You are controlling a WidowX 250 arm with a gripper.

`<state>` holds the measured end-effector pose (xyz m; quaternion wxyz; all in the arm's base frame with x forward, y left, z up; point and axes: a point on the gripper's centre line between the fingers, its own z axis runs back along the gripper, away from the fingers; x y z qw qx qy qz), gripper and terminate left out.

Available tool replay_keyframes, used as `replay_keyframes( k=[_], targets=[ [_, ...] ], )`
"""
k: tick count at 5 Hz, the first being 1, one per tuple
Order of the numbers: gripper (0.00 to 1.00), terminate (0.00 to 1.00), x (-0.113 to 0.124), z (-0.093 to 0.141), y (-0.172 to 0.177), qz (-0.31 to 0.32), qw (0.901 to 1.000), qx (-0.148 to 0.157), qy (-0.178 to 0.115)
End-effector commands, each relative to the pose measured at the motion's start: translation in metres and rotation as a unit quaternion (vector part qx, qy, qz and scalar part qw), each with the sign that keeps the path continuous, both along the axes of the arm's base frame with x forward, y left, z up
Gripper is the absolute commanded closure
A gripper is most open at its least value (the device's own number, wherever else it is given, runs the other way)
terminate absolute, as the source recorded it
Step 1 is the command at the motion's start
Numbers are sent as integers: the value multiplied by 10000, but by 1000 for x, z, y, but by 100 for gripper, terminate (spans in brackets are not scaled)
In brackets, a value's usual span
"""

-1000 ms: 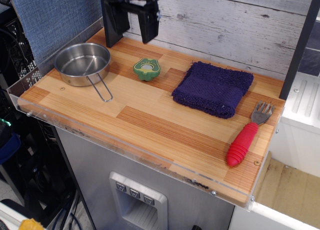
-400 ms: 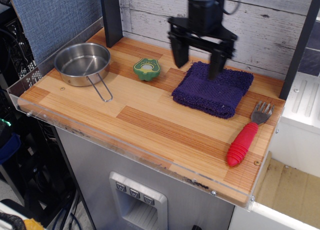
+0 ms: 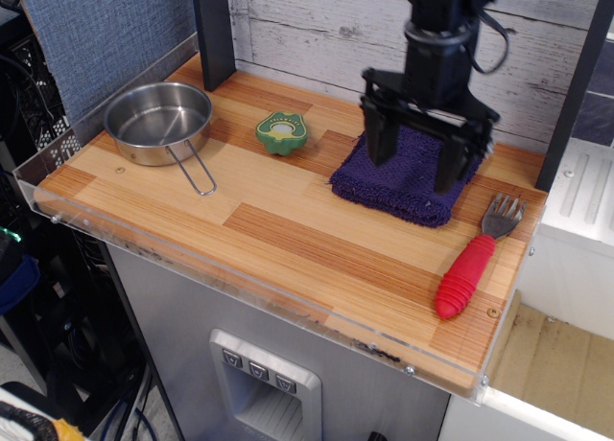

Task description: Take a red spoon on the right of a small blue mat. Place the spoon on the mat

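**pixelpete:** Observation.image view, quick rundown. The gripper (image 3: 414, 160) hangs over the small blue mat (image 3: 408, 173) with its two fingers (image 3: 378, 139) spread wide, nothing between them. It sits above the mat's back half, and I can't tell if the tips touch the cloth.

**rigwatcher:** And the red spoon (image 3: 473, 260)?

**pixelpete:** Lying flat on the table (image 3: 288, 235), right of the mat near the front right corner. Red ribbed handle points toward the front edge, grey tined head toward the back, just beside the mat's right front corner. It's apart from the gripper.

**rigwatcher:** Other stuff?

**pixelpete:** Green pepper-shaped toy (image 3: 281, 132) left of the mat, and a steel pan (image 3: 158, 123) at the far left with its wire handle pointing forward.
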<state>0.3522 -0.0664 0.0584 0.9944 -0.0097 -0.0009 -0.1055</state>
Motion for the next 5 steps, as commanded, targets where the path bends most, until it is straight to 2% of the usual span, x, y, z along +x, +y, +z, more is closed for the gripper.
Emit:
replay_keyframes(
  k=[1, 2, 5],
  targets=[
    [0, 0, -9, -6, -29, -432, 9990, 123, -55],
    [0, 0, -23, -14, -45, -640, 9973, 365, -31],
    [0, 0, -35, -45, -54, -802, 9949, 497, 359]
  ],
)
